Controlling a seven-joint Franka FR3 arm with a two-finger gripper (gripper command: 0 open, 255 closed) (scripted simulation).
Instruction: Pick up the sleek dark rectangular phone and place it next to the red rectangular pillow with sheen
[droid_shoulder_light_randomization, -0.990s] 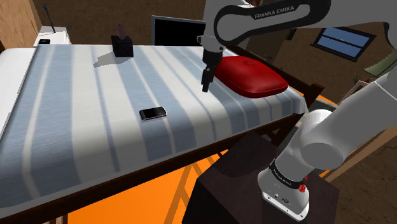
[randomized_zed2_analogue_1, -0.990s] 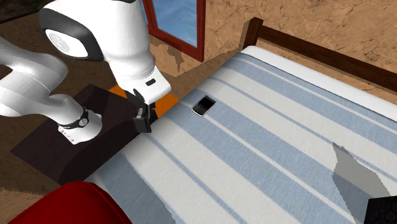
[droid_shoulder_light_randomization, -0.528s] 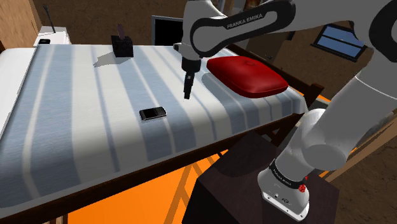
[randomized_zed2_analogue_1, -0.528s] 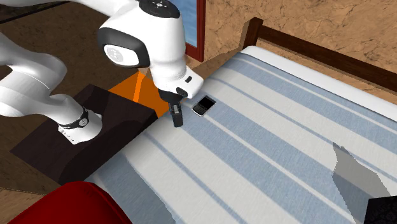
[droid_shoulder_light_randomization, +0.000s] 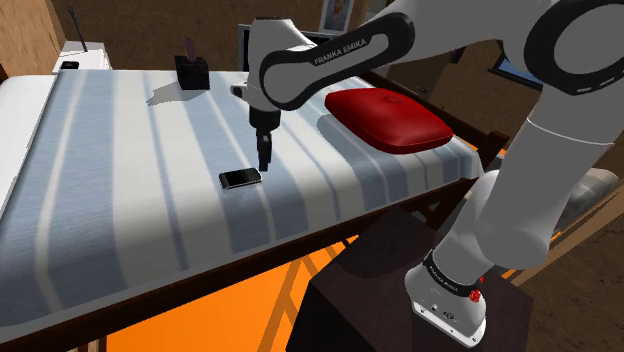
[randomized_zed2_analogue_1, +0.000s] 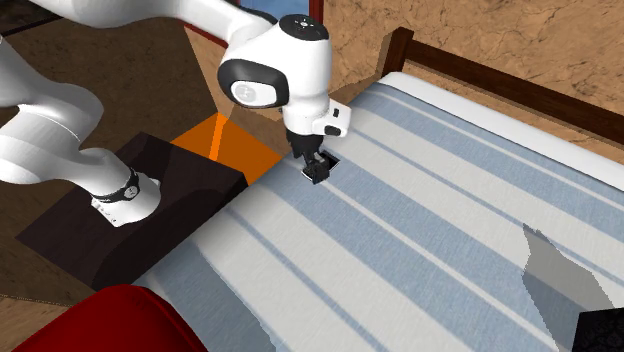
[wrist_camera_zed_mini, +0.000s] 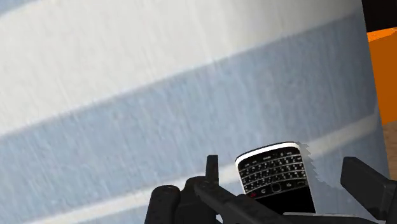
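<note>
Fingers (wrist_camera_zed_mini: 366, 184) of the gripper (droid_shoulder_light_randomization: 265, 160) released, standing either side of the phone (droid_shoulder_light_randomization: 240, 178), not touching. Phone flat on striped bed (droid_shoulder_light_randomization: 120, 170); red pillow (droid_shoulder_light_randomization: 390, 118) well apart.

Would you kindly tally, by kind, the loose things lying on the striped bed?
phone: 1
red pillow: 1
dark box: 1
Total: 3
</note>
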